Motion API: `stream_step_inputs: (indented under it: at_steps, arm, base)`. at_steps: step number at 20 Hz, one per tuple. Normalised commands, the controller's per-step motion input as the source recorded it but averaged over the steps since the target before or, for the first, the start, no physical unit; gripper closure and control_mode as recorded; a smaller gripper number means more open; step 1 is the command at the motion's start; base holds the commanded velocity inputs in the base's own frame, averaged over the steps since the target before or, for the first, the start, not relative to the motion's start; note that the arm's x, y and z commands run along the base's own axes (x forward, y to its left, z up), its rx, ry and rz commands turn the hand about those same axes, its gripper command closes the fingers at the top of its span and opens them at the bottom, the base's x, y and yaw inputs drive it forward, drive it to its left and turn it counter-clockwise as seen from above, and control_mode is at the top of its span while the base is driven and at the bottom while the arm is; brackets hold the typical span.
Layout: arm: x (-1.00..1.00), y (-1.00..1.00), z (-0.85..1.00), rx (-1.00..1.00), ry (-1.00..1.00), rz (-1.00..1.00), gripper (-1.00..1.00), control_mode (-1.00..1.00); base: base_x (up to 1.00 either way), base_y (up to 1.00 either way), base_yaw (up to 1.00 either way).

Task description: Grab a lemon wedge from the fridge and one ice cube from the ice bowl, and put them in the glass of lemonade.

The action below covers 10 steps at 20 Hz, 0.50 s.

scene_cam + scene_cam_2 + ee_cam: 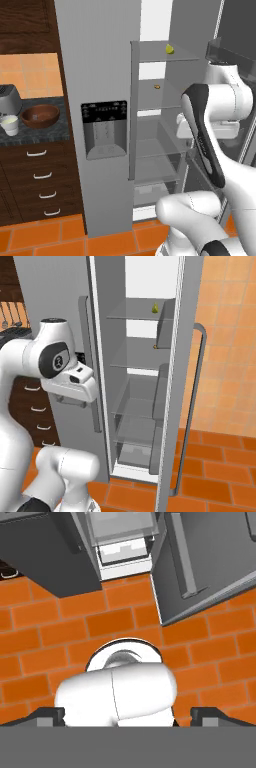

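The grey steel fridge [95,60] stands with its right door [186,381] swung open. The tiny yellow lemon wedge [170,49] lies on the top glass shelf, also in the right base view [155,308]. On the dark counter to the left sit the reddish-brown ice bowl [40,116] and, beside it, the whitish glass of lemonade [10,125]. My gripper [129,716] points down at the orange floor in front of the fridge, well below and short of the wedge. Its fingertips [50,716] sit far apart with nothing between them, so it is open.
A small orange item [157,86] rests on the second shelf. A steel toaster [9,99] stands behind the glass. Dark drawers [42,175] fill the space under the counter. The open door's long handle [197,406] juts out on the right.
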Motion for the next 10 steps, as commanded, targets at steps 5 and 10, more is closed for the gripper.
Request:
stream_step_inputs:
  at_steps: [5, 10]
  arm:
    - [-0.16, -0.12, 0.09, 0.01, 0.01, -0.07, -1.00, -1.00]
    - [0.11, -0.25, 0.00, 0.15, -0.03, -0.24, -1.00, -1.00]
  base:
    - [0.00, 0.00, 0.00]
    - [0.00, 0.00, 0.00]
